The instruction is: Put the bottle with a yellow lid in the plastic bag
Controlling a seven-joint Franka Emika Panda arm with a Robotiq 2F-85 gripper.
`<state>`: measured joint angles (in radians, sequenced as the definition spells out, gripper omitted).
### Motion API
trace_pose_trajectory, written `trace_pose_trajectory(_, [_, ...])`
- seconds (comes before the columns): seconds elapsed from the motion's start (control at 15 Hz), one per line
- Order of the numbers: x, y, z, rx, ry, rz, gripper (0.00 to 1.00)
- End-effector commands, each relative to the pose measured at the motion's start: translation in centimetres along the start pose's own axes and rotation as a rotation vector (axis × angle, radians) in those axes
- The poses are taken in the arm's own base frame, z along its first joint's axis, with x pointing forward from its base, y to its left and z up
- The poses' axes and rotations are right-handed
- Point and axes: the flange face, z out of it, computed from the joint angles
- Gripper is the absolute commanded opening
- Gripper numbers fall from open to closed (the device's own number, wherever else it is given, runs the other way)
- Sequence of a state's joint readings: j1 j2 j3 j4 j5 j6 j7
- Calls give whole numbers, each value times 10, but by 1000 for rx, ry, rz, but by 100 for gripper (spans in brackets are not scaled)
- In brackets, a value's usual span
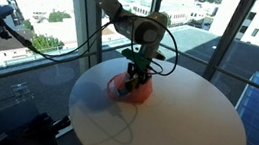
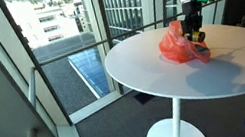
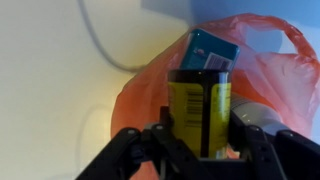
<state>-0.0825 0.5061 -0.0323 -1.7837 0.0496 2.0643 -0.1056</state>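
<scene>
Bottle [image 3: 200, 105], its yellow label [image 3: 203, 118] unreadable to us, is clamped in our gripper [image 3: 200, 135] over the red plastic bag [image 3: 275, 75] near the middle of the table

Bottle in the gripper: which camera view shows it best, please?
The wrist view. There the bottle fills the middle, its yellow label clear, held in the gripper in front of the red plastic bag. In exterior view 1 it is only a tiny spot under the gripper.
</scene>
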Motion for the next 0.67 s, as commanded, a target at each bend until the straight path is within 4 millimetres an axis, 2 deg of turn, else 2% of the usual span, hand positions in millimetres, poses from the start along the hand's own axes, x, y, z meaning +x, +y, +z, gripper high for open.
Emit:
trace_pose_trajectory(0.0, [17,-1,0,27,-17,48,29])
trace_pose_trajectory(0.13, [19,-3,4,28,-27,51,31])
trace_pose_trajectory(0.2, [19,-4,5,27,-31,51,76])
trace_pose_trajectory(0.33, [18,-4,6,27,-39,46,86])
trace_pose_trajectory(0.47, [15,-3,3,24,-42,38,100])
trace_pose_trajectory(0.6, [13,-2,0,21,-48,34,100])
